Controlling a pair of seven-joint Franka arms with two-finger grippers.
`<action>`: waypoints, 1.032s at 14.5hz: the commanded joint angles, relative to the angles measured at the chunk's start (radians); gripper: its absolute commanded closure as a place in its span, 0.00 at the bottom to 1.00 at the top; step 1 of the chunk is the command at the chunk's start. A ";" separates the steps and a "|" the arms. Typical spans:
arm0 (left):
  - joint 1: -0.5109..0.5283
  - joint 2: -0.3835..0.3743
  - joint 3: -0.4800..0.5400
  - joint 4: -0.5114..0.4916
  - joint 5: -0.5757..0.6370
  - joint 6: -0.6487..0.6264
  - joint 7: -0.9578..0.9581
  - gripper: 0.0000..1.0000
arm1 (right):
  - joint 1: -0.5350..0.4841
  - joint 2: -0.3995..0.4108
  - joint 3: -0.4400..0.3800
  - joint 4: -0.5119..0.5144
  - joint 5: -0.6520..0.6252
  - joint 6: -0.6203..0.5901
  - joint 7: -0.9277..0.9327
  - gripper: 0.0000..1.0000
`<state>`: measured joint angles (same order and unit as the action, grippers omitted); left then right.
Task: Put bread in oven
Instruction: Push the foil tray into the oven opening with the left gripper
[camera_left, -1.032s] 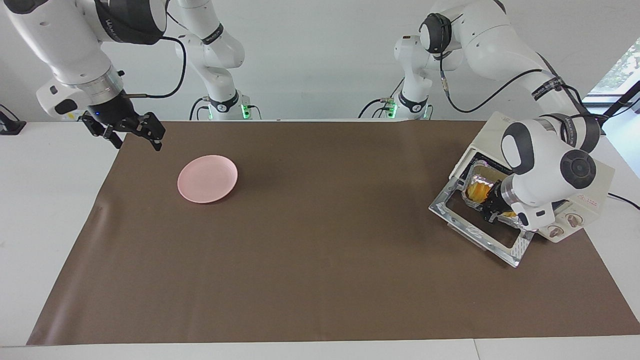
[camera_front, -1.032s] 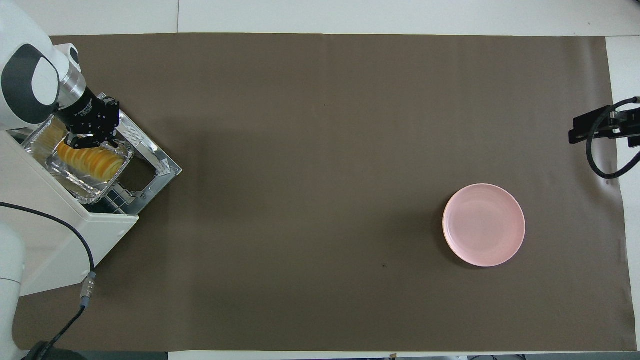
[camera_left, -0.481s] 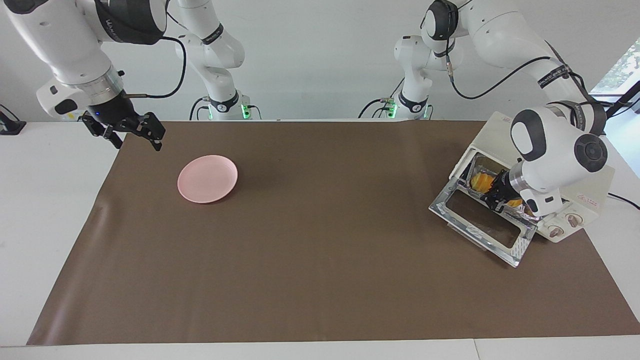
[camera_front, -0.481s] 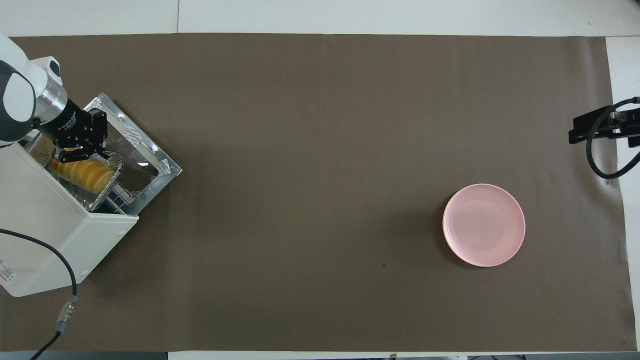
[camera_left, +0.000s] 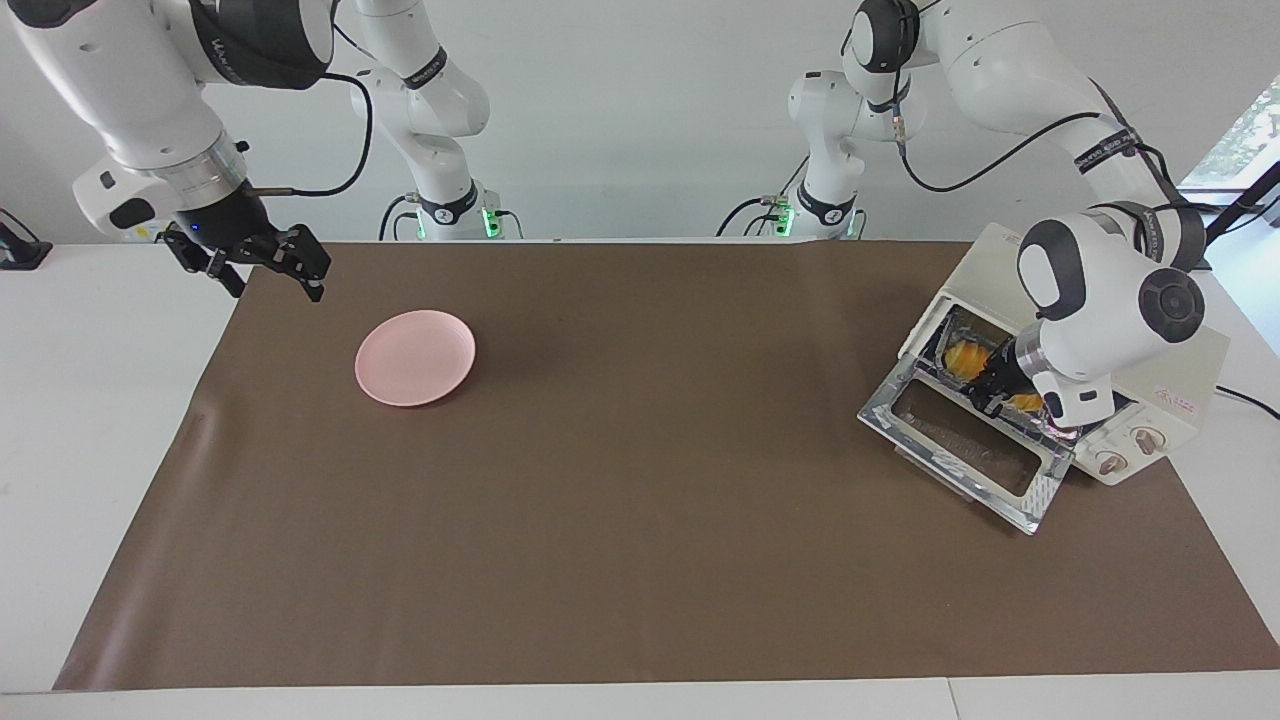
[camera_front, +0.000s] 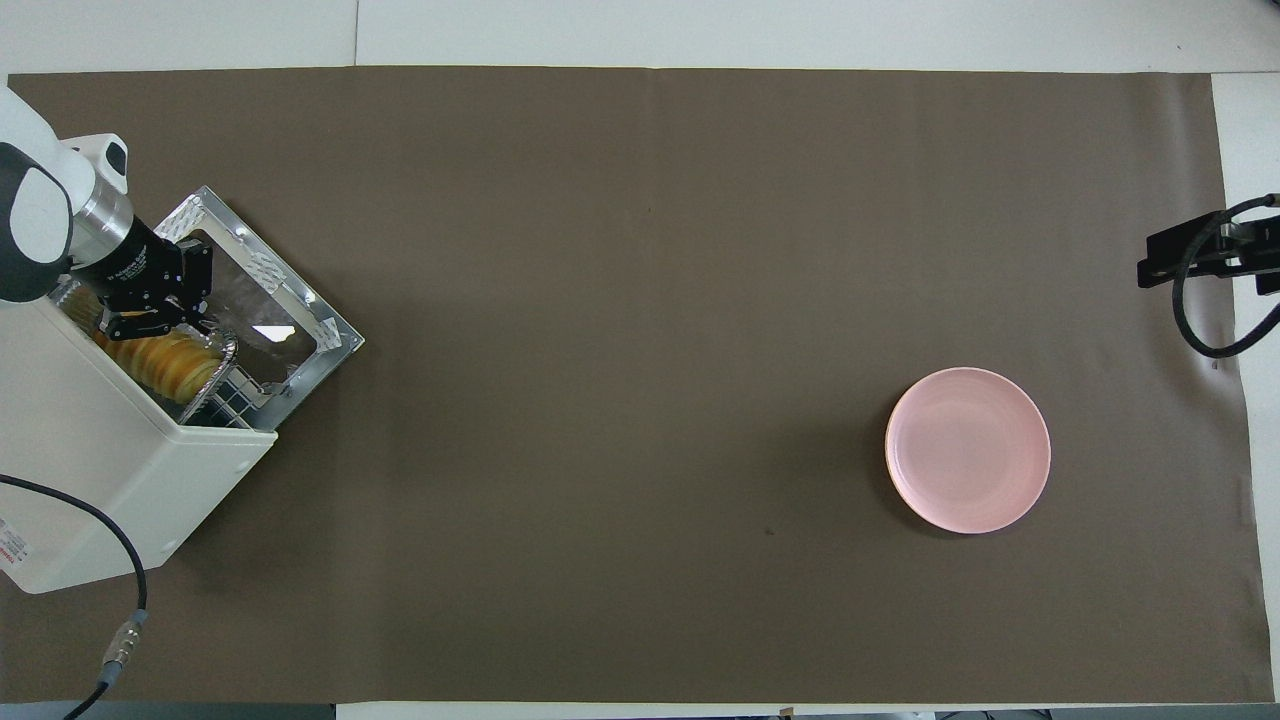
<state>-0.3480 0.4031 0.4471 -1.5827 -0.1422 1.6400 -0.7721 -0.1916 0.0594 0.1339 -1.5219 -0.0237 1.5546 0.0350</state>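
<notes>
The bread is lying in a silver foil tray at the mouth of the oven, at the left edge of the overhead view and the right side of the facing view, mostly inside the opening. The oven's glass door is hanging open, dropped toward the brown mat. The left gripper is reaching into the opening just above the loaf, its fingertips clenched together; whether it is pinching the tray's rim cannot be told. The right gripper is waiting in the upper left of the facing view, released, hanging over the mat's corner. The pink plate is sitting near it.
</notes>
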 joint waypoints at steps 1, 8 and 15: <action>-0.008 -0.058 0.002 -0.078 0.023 0.034 0.019 1.00 | -0.016 -0.026 0.012 -0.032 -0.010 0.008 -0.001 0.00; -0.006 -0.067 0.001 -0.102 0.049 0.041 0.027 1.00 | -0.016 -0.026 0.013 -0.032 -0.012 0.008 -0.001 0.00; -0.014 -0.083 0.002 -0.143 0.052 0.072 0.031 1.00 | -0.016 -0.029 0.013 -0.032 -0.012 0.008 -0.001 0.00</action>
<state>-0.3527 0.3573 0.4444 -1.6596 -0.1129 1.6871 -0.7562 -0.1915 0.0588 0.1340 -1.5219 -0.0237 1.5546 0.0350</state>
